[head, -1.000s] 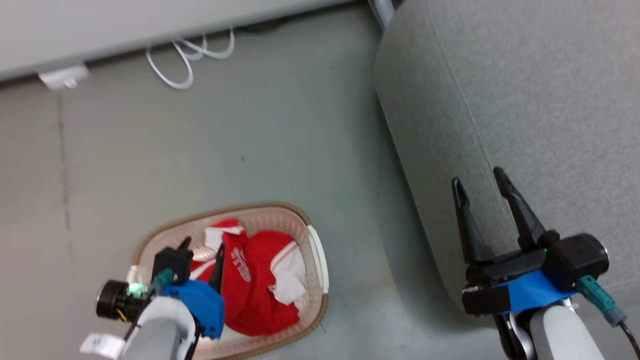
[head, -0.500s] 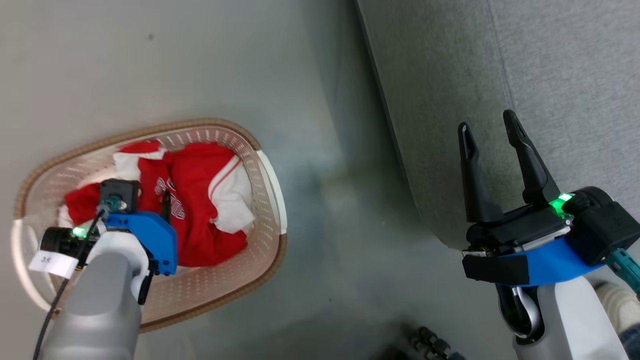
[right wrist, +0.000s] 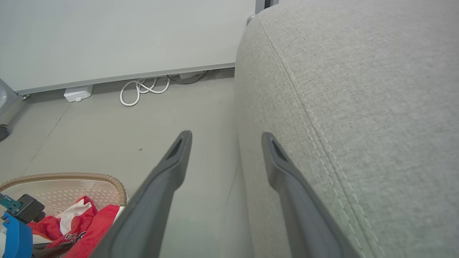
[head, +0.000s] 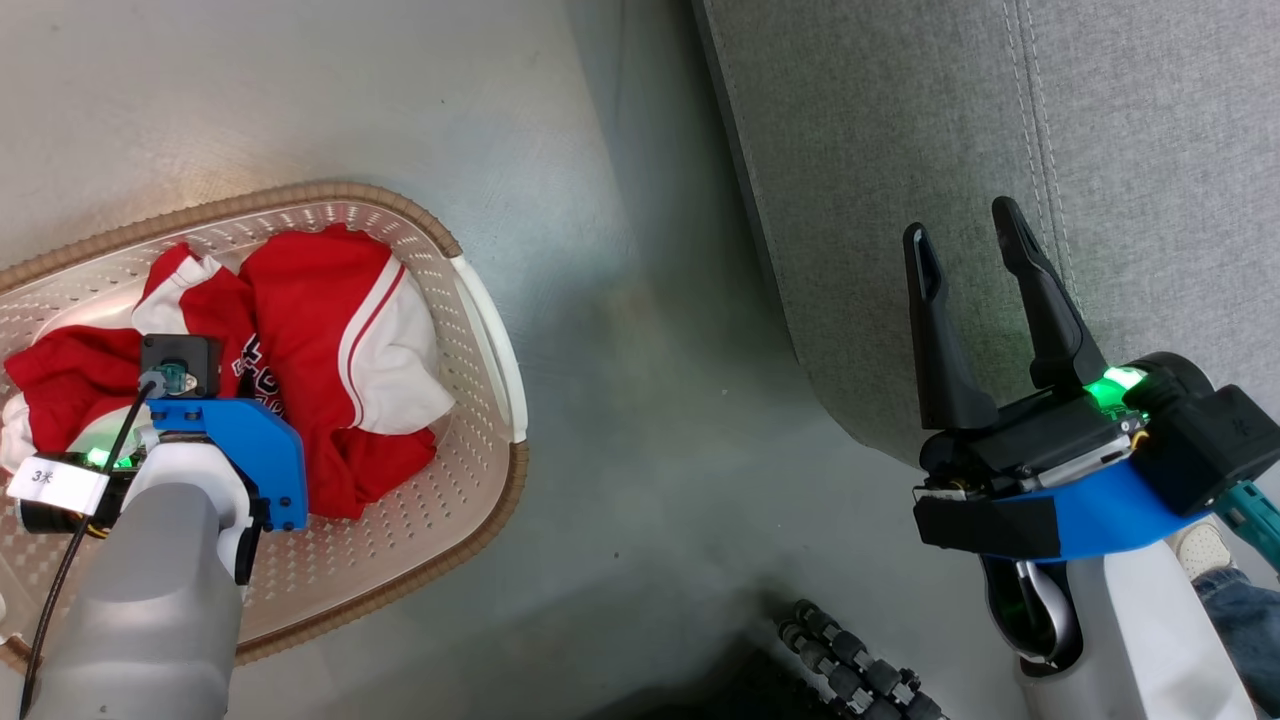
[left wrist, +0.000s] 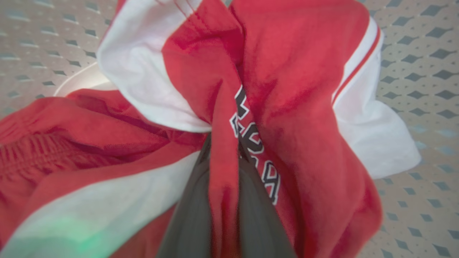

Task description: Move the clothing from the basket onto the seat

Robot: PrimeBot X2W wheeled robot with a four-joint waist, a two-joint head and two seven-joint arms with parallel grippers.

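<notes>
Head view has the grey seat [head: 1000, 120] as its biggest thing. It lies under and ahead of the right hand [head: 960, 222], whose two dark fingers stand spread wide with nothing between them, over the seat's rounded front edge. Bare grey floor [head: 620, 400] runs between the two hands.

The cream basket [head: 490, 330] with its brown rim sits on that floor around the left arm, well apart from the seat and off to the right hand's left. The clothing [head: 310, 300] lies bunched inside the basket, red with white panels, beneath and beside the left wrist.

In the left wrist view the left hand [left wrist: 224, 150] is clenched on the clothing. Its fingers [left wrist: 193, 208] are drawn close together with a raised fold of red cloth pinched between them. Black-and-white lettering [left wrist: 251, 143] runs just beside one finger. One white panel lies ahead and to one side of the fingertips, and another with a thin red stripe lies out to the other side. The basket's perforated bottom shows past the cloth.

In the right wrist view one finger of the right hand crosses the seat's stitched front and the other stands over the floor. Far ahead of that hand a white cable [right wrist: 143, 89] lies looped at the foot of a pale wall [right wrist: 125, 36]. A small white box [right wrist: 78, 93] sits near the cable.

A pale shoe [head: 1200, 540] shows behind the right wrist in the head view.
</notes>
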